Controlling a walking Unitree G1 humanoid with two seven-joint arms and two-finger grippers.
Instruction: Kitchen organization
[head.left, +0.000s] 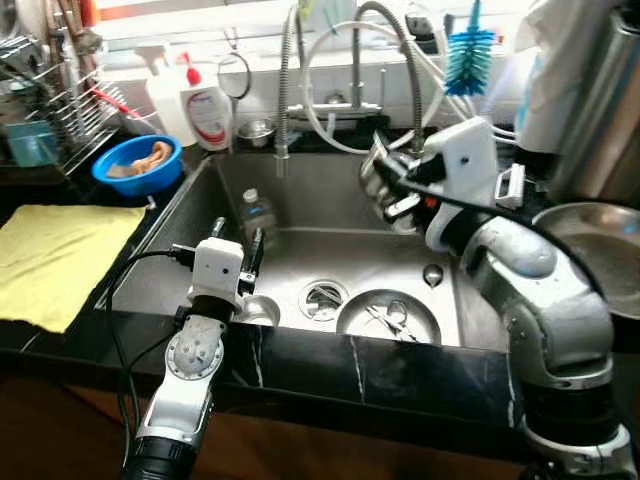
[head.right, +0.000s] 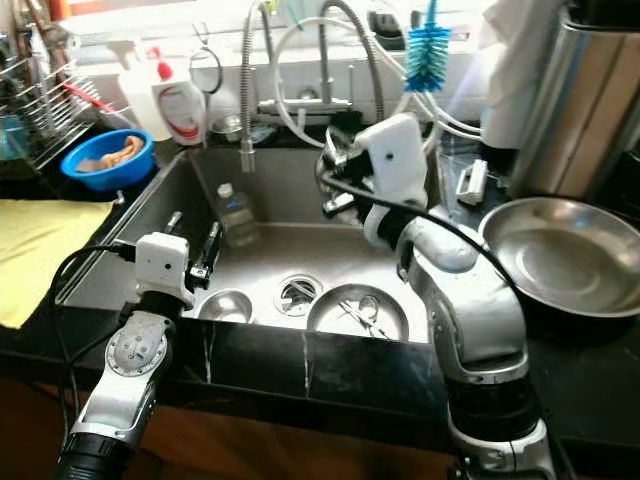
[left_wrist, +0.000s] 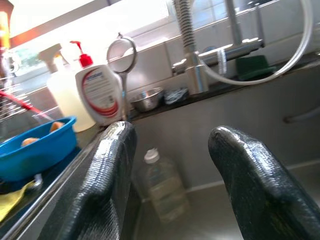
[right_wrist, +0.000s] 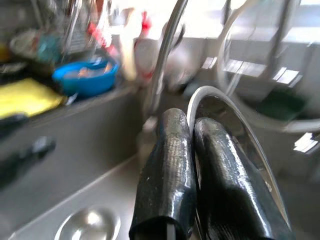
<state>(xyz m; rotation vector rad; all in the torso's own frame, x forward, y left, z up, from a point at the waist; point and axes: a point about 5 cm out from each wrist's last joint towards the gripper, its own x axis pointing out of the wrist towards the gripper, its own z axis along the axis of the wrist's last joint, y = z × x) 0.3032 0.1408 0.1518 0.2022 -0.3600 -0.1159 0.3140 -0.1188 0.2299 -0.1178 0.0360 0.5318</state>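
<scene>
While our right gripper (right_wrist: 192, 210) pinches the shiny steel bowl's rim (right_wrist: 220, 107) above the steel sink (head.left: 330, 245), we should lift slowly, left gripper (left_wrist: 172, 190) spread idle.

You won't find any writing you can read here. The white pump bottle (left_wrist: 99, 93) beside the sink carries a red-and-white label, but its print is too blurred to make out. The clear bottle (left_wrist: 162, 185) in the sink shows no legible lettering either.
</scene>
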